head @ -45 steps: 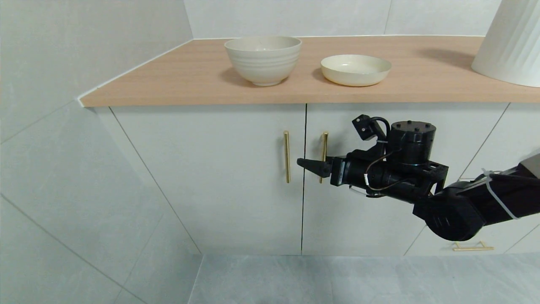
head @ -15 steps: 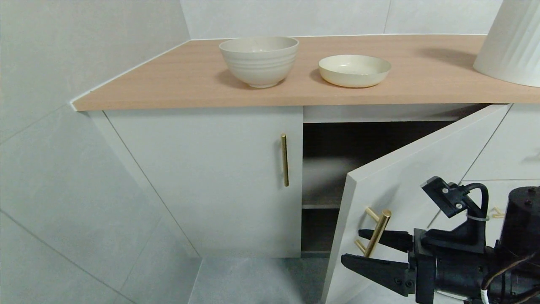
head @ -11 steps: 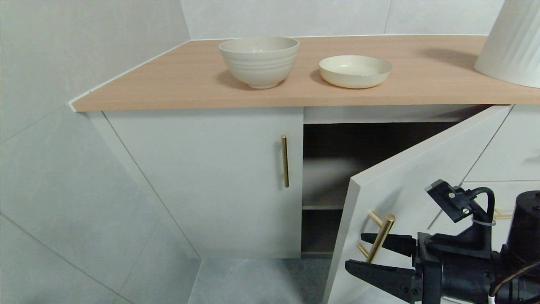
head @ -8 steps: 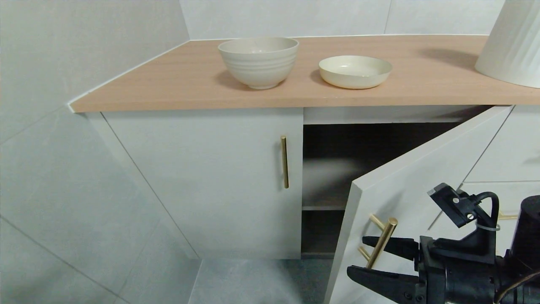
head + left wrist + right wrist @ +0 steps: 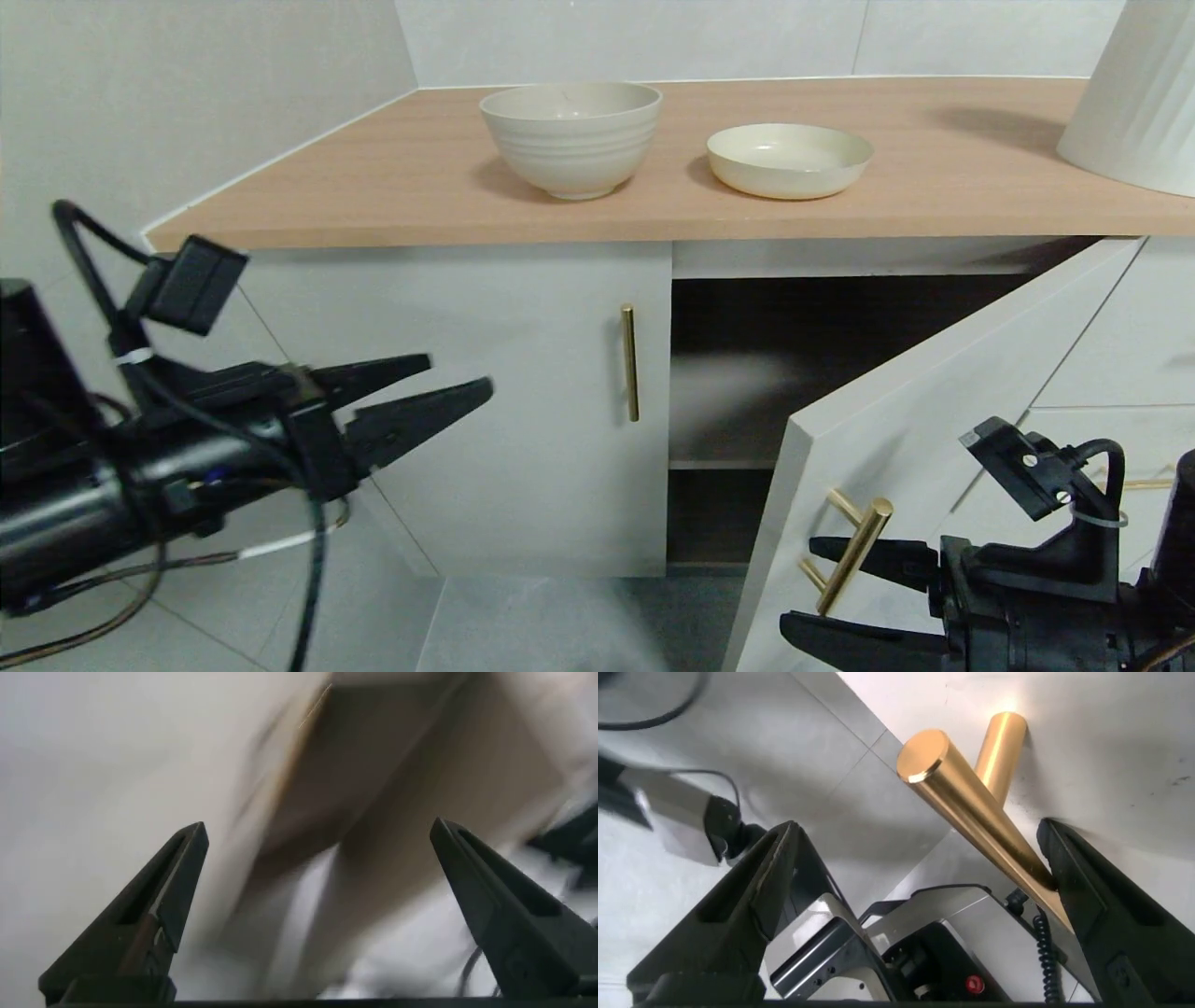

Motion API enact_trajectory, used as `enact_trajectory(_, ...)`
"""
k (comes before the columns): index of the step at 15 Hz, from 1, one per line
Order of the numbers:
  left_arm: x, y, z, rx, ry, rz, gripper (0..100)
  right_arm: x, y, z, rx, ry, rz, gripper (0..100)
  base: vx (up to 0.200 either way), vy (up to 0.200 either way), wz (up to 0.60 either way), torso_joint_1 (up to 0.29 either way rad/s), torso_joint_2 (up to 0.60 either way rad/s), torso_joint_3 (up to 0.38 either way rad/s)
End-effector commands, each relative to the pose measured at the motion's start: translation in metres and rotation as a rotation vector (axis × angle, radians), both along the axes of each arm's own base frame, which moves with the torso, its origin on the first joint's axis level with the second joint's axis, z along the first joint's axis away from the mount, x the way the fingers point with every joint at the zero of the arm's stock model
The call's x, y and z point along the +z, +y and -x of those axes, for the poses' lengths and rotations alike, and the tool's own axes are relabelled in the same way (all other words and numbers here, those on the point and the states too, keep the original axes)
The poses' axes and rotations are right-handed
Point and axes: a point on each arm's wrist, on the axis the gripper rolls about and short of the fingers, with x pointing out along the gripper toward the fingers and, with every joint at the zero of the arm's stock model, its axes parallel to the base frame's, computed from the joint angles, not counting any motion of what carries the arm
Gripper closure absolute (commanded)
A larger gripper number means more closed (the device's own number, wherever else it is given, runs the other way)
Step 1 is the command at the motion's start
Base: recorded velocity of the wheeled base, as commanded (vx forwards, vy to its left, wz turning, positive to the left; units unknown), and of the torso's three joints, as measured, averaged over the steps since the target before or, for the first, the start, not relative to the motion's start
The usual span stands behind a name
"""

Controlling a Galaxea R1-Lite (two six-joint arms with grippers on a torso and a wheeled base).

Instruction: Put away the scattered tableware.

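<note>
A deep ribbed bowl (image 5: pixel 570 135) and a shallow cream dish (image 5: pixel 789 159) stand side by side on the wooden countertop (image 5: pixel 373 201). Below them the right cabinet door (image 5: pixel 896 420) hangs open. My right gripper (image 5: pixel 798 585) is open, one finger on each side of the door's gold handle (image 5: pixel 854 555) without clamping it. The right wrist view has the handle (image 5: pixel 971 793) between the spread right gripper (image 5: pixel 917 831) fingers. My left gripper (image 5: pixel 459 371) is open and empty in front of the closed left door, below the counter edge. In the left wrist view the left gripper (image 5: pixel 318 831) holds nothing.
A tall white ribbed object (image 5: pixel 1134 103) stands at the counter's right end. The closed left door carries a vertical gold handle (image 5: pixel 631 362). Inside the open cabinet is a dark space with a shelf (image 5: pixel 719 457). A tiled wall closes off the left side.
The right door, shut three seconds ago, now stands open and has swung slightly wider in the last second. My left arm has come into view from the left.
</note>
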Motion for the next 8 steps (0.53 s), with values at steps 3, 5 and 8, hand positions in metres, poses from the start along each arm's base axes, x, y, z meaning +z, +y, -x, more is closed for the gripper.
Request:
enact_trajectory(3, -0.066, -0.1, -0.039, -0.162, 0.13, 0.067, 0, 0.001, -0.001, 0.0, -0.003, -0.007, -0.006, 0, 0.0, 0.0, 0.0, 0.0, 0.0, 0.0)
enact_trajectory(5, -0.072, -0.111, -0.038, -0.124, 0.117, 0.07, 0, 0.001, -0.001, 0.0, -0.003, -0.007, -0.006, 0, 0.0, 0.0, 0.0, 0.0, 0.0, 0.0)
enact_trajectory(8, -0.075, -0.119, -0.042, -0.137, 0.106, 0.058, 0, 0.002, -0.001, 0.001, -0.003, -0.008, -0.007, 0, 0.0, 0.0, 0.0, 0.0, 0.0, 0.0)
